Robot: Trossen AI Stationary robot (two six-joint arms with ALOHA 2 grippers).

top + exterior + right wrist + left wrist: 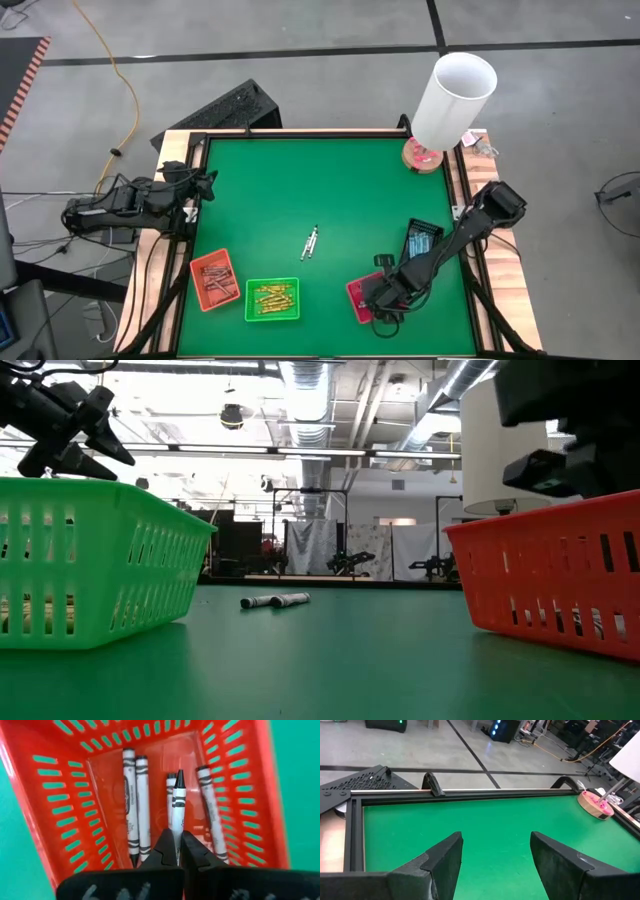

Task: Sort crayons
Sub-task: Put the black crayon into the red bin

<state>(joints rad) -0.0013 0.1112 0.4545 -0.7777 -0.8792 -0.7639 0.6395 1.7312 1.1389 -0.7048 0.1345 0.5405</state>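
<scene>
My right gripper point(178, 834) hangs over the red tray point(358, 290) at the table's near right, pointing steeply down, shut on a silvery grey crayon point(178, 802) with a dark tip. Several more grey crayons point(136, 805) lie flat on that tray's floor. Two grey crayons point(310, 243) lie side by side on the green mat at mid-table, also visible in the low view point(275, 600). My left gripper point(495, 845) waits open at the table's far left edge point(205, 185), with nothing between its fingers. My right gripper pinches the crayon's back end point(178, 826) between its two fingers point(165, 847). The fingers come from above, slanting down, and lie along the crayon. The crayon sticks out past the fingertips, its dark tip point(179, 776) aimed into the red tray, among the crayons lying there.
An orange tray point(214, 280) with reddish-brown crayons and a green tray point(272, 299) with yellow-gold ones stand at the near left. A black tray point(421, 240) with light blue crayons sits just beyond the red one. A white lamp point(452, 95) stands at the far right corner.
</scene>
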